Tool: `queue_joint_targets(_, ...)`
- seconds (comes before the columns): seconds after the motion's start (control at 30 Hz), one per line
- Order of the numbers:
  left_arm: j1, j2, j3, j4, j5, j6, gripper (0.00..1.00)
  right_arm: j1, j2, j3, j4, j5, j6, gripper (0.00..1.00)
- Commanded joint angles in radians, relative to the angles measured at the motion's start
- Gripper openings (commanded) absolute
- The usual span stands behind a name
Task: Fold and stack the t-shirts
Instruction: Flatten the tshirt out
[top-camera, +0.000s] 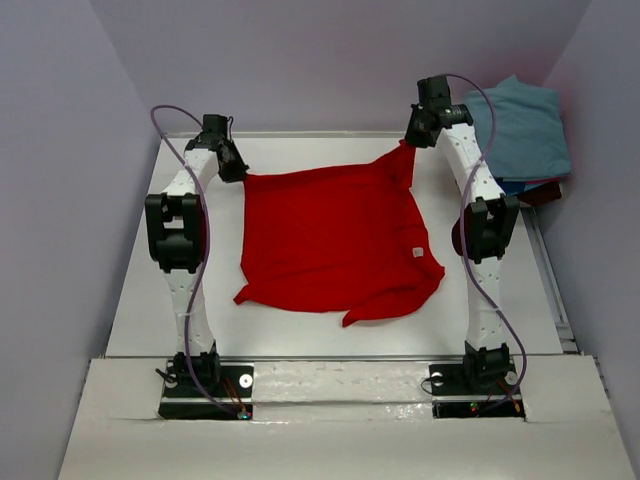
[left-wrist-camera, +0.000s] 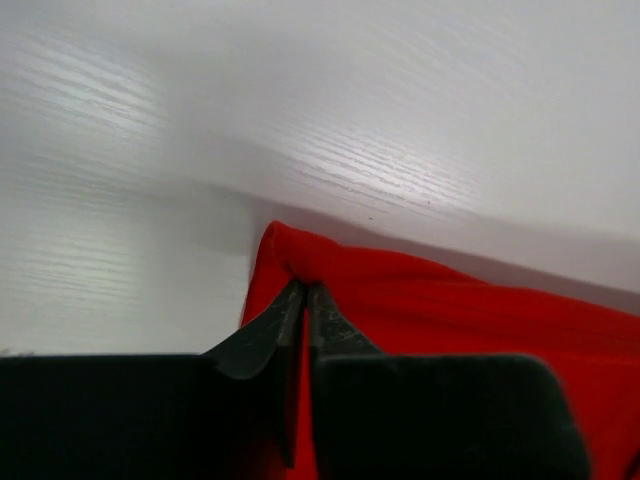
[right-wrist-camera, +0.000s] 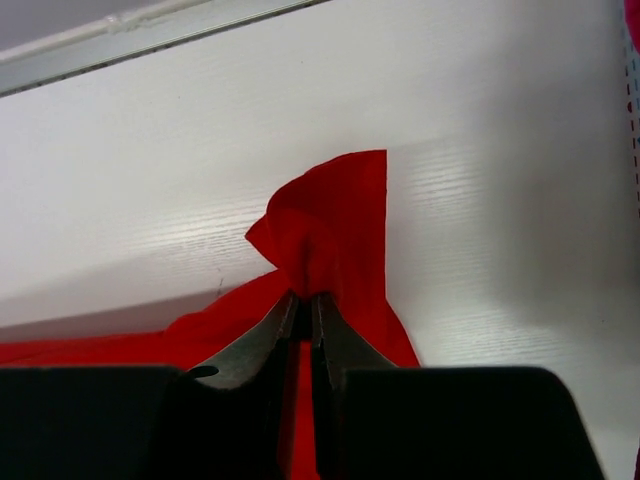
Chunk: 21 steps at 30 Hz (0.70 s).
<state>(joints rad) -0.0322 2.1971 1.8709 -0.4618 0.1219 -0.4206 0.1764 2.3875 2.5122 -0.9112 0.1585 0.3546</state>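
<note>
Red t-shirt (top-camera: 335, 235) lies spread at frame centre on table (top-camera: 140, 300); lower edge rumpled. Left gripper (left-wrist-camera: 303, 290) pinched shut on its upper-left corner. Right gripper (right-wrist-camera: 303, 297) pinched shut on its upper-right corner, cloth bunched above tips. Teal shirt pile (top-camera: 520, 125) sits upper right. Rec.: keep both pinches firm, move the 2 arms evenly, keep upper edge taut so fold lands square.

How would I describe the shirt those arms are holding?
Across the middle of the white table lies a bright red cloth t-shirt, its far corners pinched by the left claw and right claw. Unlike the teal-blue shirt heaped beyond the right edge, it is spread open.
</note>
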Motion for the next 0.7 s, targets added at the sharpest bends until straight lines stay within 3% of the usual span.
queue_joint_targets(0.0, 0.003, 0.003, 0.059, -0.005, -0.021, -0.018, 0.31, -0.012, 0.015, 0.042, 0.052, -0.031, -0.014, 0.16)
queue_joint_targets(0.07, 0.003, 0.004, 0.063, -0.003, -0.022, -0.02, 0.55, -0.012, 0.015, 0.042, 0.052, -0.031, -0.016, 0.34)
queue_joint_targets(0.1, 0.003, 0.003, 0.068, -0.003, -0.021, -0.02, 0.98, -0.012, 0.013, 0.042, 0.052, -0.034, -0.019, 0.53)
queue_joint_targets(0.2, 0.003, -0.007, 0.066, 0.0, -0.022, -0.024, 0.99, -0.012, 0.006, 0.036, 0.054, -0.034, -0.025, 1.0)
queue_joint_targets(0.43, -0.034, -0.126, 0.016, -0.008, -0.005, -0.006, 0.99, -0.012, -0.048, -0.019, -0.003, -0.068, 0.007, 1.0)
queue_joint_targets(0.53, -0.063, -0.186, -0.041, -0.017, 0.004, 0.0, 0.99, -0.012, -0.109, -0.169, -0.003, -0.154, 0.032, 1.0)
queue_joint_targets(0.67, -0.107, -0.252, -0.134, -0.008, 0.035, -0.001, 0.99, 0.021, -0.2, -0.376, 0.026, -0.214, 0.055, 0.87)
